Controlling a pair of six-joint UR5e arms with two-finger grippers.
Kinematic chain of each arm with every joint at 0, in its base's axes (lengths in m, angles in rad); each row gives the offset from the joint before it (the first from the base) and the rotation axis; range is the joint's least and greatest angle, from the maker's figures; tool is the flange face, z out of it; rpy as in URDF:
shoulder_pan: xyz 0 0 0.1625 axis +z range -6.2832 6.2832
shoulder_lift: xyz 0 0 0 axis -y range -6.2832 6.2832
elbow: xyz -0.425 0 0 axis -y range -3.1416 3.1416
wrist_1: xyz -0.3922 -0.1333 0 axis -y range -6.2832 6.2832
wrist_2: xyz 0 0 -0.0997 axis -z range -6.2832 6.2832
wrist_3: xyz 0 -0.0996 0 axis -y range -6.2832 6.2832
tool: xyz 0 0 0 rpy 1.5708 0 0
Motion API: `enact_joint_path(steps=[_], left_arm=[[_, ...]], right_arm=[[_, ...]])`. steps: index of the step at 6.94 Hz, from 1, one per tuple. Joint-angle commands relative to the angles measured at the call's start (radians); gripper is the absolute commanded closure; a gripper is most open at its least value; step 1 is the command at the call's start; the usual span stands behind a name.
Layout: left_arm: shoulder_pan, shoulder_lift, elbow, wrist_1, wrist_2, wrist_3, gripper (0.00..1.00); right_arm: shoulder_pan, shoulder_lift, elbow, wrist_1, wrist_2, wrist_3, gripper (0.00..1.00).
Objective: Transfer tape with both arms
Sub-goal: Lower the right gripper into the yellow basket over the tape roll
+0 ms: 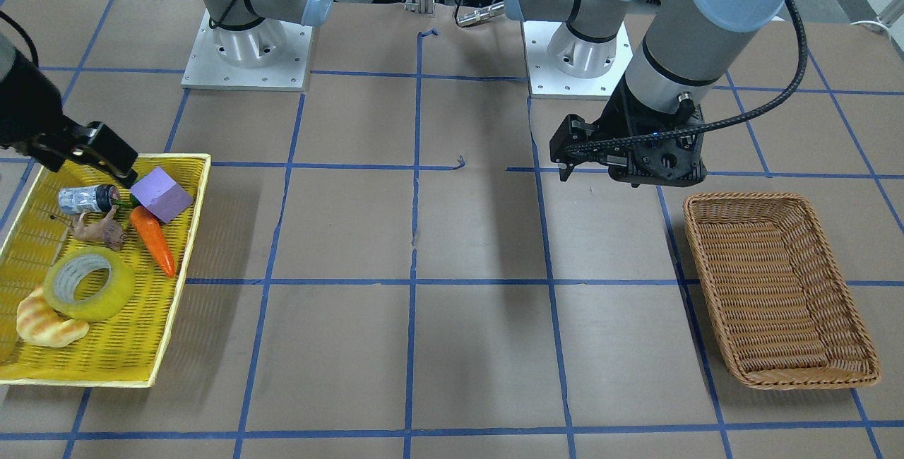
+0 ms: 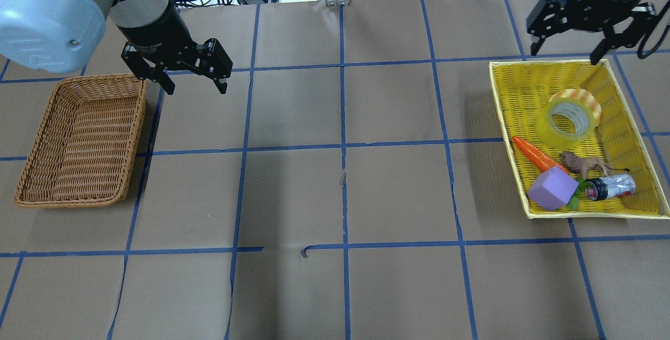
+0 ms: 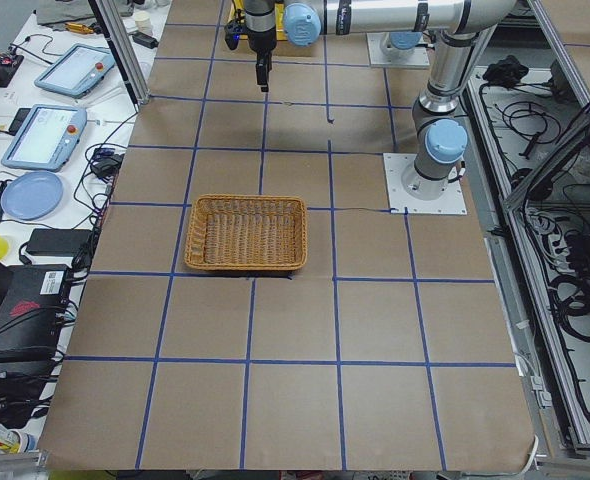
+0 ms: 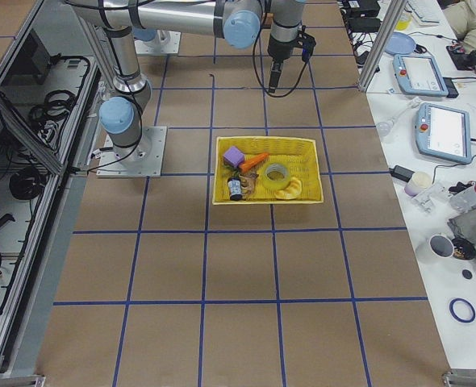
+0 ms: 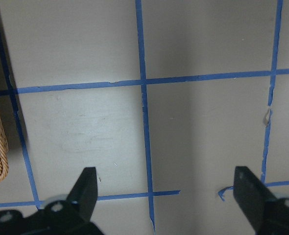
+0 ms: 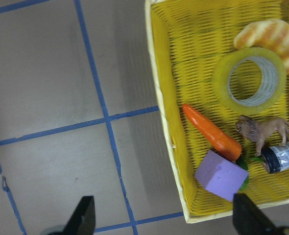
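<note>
The tape (image 2: 547, 126), a translucent yellow roll with a pale core, lies in the yellow basket (image 2: 506, 136) against a croissant (image 2: 590, 98). It also shows in the front view (image 1: 116, 295) and in the right wrist view (image 6: 223, 90). My right gripper (image 2: 564, 56) is open and empty, held high over the basket's far rim, apart from the tape. My left gripper (image 2: 197, 89) is open and empty, above the table just beyond the wicker basket (image 2: 137, 120). In the left wrist view the left gripper (image 5: 165, 181) has only bare table between its fingers.
The yellow basket also holds a carrot (image 2: 534, 154), a purple block (image 2: 552, 188), a toy lion (image 2: 583, 162) and a small bottle (image 2: 610, 187). The wicker basket (image 1: 770, 199) holds nothing. Brown paper with blue tape lines covers the table between the baskets.
</note>
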Motion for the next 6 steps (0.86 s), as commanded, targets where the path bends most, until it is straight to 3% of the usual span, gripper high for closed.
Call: enact_joint_path(steps=[1, 2, 5, 6], left_arm=[[0.001, -0.002, 0.0, 0.001, 0.0, 0.0, 0.0], [0.001, -0.002, 0.0, 0.001, 0.0, 0.0, 0.0], [0.001, -0.007, -0.001, 0.013, 0.0, -0.002, 0.0], [0.001, -0.007, -0.001, 0.013, 0.0, -0.002, 0.0]], right_arm=[[-0.114, 0.081, 0.003, -0.029, 0.0, -0.228, 0.0], [-0.119, 0.123, 0.01, -0.13, 0.006, -0.234, 0.0], [-0.119, 0.197, 0.244, -0.505, -0.001, -0.22, 0.0], [-0.119, 0.24, 0.265, -0.56, -0.01, -0.204, 0.0]])
